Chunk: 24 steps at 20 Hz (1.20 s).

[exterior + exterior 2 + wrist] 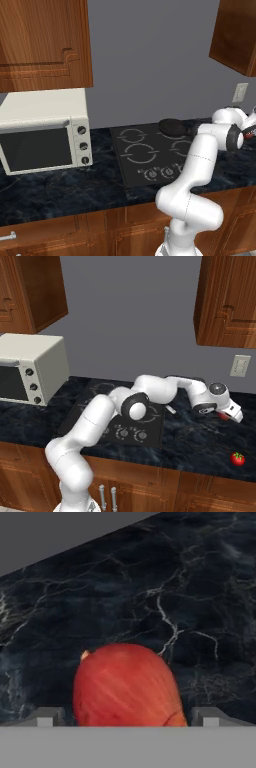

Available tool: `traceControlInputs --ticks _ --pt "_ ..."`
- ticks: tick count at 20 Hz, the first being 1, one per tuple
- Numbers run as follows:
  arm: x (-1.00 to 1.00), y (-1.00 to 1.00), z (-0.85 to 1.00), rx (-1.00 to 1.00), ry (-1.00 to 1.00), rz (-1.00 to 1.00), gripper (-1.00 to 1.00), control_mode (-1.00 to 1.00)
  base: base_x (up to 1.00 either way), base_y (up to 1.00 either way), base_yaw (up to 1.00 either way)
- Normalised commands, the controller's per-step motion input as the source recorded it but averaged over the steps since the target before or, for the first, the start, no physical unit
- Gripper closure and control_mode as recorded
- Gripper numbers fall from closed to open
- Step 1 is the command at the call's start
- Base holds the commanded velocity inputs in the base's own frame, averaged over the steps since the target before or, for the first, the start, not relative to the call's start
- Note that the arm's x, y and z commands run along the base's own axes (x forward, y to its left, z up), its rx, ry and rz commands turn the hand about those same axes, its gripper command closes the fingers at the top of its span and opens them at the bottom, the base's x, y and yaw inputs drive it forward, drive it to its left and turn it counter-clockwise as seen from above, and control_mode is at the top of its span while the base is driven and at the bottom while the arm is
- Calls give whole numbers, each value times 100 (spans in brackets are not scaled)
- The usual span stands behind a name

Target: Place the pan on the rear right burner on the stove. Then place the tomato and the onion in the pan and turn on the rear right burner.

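Onion [125, 682] right between the finger tips of the pincer [127, 718], low and centred in the hand view, one dark tip just beside each flank. Pincer jaws spread wide apart, clamped on nothing; thin slivers of bench [190, 587] showing between each tip and the onion skin, so no contact to be seen. Onion lying on the dark marbled bench, well to the right of the stove [127, 170] and towards the bench's rear edge, in the right base view a mere red sliver peeping out under the white hand. Skin reddish orange, glossy, with fine pale streaks from end to end; rounded and fairly plump, a small pale orange nub at the upper left end; lower part hidden behind the grey palm at the bottom of the hand view. Tomato [238, 458] near the front edge of the bench, towards its right end, well apart from the pincer and nearer the front than the onion; small, round, bright red, with a green tuft on top. Pan [172, 126] at the rear right corner of the stove, over the rear right burner spot, black, shallow and round, partly hidden by the white arm; well apart from the pincer, to its left. Four small knobs [160, 173] in a row along the stove's front edge. Cream toaster oven [45, 132] on the left part of the bench, against the grey wall.
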Motion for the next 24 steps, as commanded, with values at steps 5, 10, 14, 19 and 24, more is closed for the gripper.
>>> traceControlInputs --ticks 5,10,14,19,24 --pt "18 -16 -12 0 0 0 -100 -100 0 0 0" --pt "10 0 -9 0 0 0 100 -100 0 0 0" --pt "-1 0 0 4 0 0 100 -100 0 0 0" --pt "-42 28 0 8 2 0 100 -100 0 0 0" --pt "-61 43 11 1 0 0 100 -100 0 0 0"
